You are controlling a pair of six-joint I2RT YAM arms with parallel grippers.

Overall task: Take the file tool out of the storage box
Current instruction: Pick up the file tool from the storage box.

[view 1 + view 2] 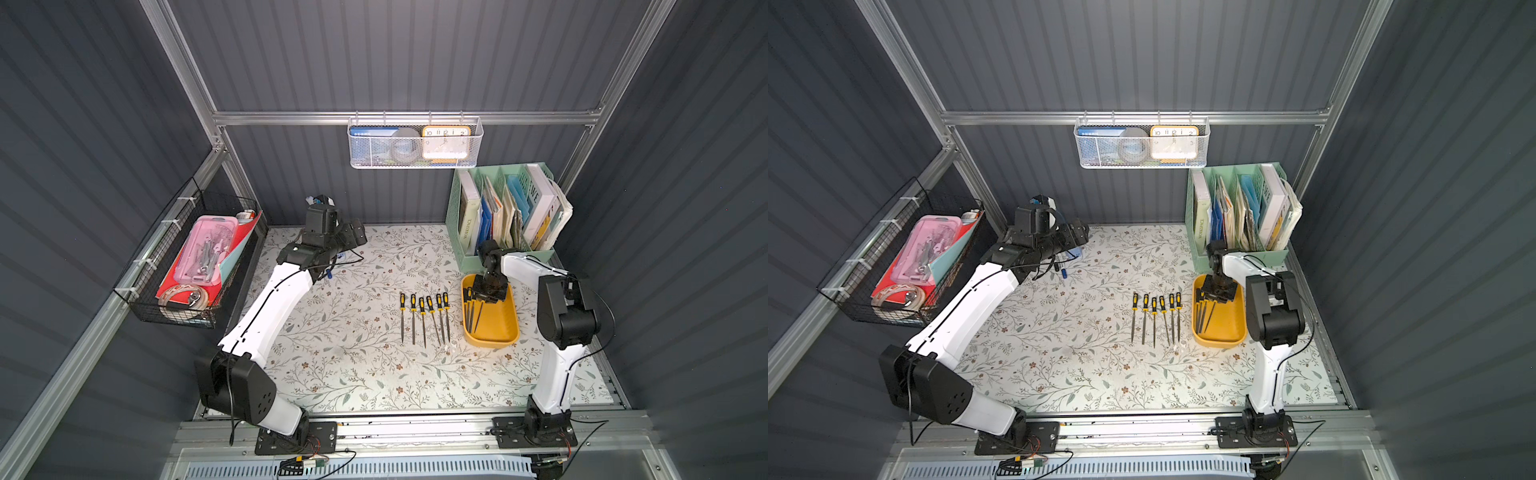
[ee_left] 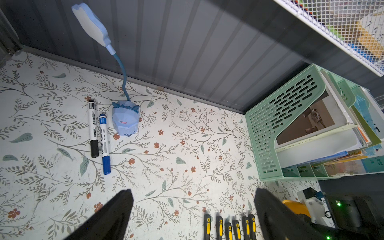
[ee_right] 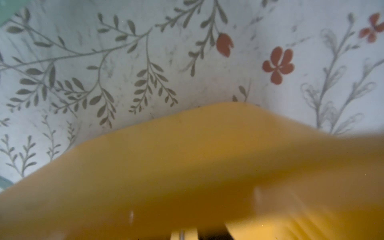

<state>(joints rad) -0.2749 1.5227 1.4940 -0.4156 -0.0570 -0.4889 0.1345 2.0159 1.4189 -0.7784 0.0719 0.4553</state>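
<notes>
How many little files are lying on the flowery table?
6 files, in one row beside the yellow tray. More lie inside, partly hidden by the right hand.

walls point(image 1: 395, 54): dark grey ribbed; frame point(image 1: 291, 118): aluminium rails; tabletop point(image 1: 353, 374): floral print

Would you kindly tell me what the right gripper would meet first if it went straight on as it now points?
The right gripper points down into the storage box, so it would likely first meet the handle ends of the files lying there, or the box floor; depth is unclear.
</notes>
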